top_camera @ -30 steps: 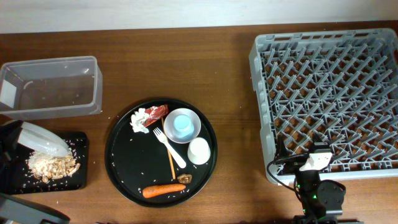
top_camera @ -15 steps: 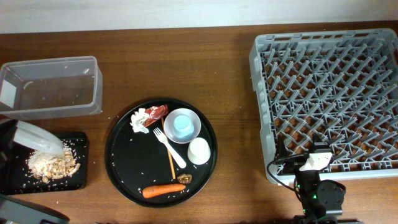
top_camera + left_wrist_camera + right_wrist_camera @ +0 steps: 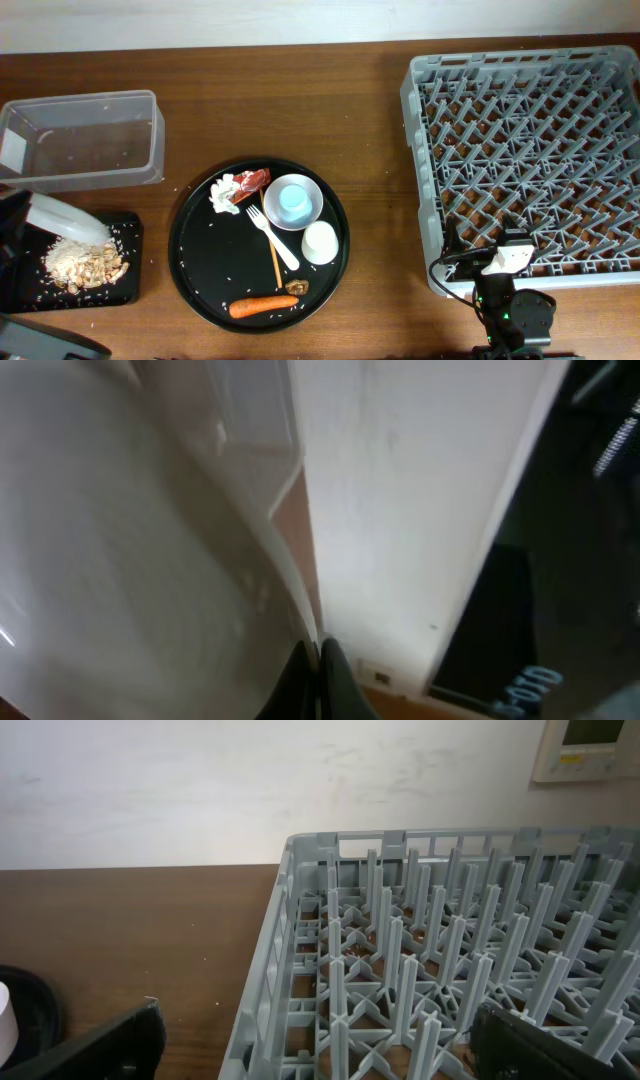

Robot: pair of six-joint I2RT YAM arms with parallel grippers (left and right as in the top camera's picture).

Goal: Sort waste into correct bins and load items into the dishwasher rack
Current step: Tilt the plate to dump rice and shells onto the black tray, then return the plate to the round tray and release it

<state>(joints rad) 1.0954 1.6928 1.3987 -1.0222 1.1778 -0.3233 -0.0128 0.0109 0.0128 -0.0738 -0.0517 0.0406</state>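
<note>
Overhead: left claw (image 3: 318,662) pinches white plate (image 3: 66,222) tilted over black board (image 3: 128,292)

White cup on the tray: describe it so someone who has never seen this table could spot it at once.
In the overhead view, start at the round black tray mid-table, left of the grey rack. On its right side, just below the white bowl holding a blue cup, stands the white cup. It is the only cup standing alone, with the fork lying beside it.
</note>
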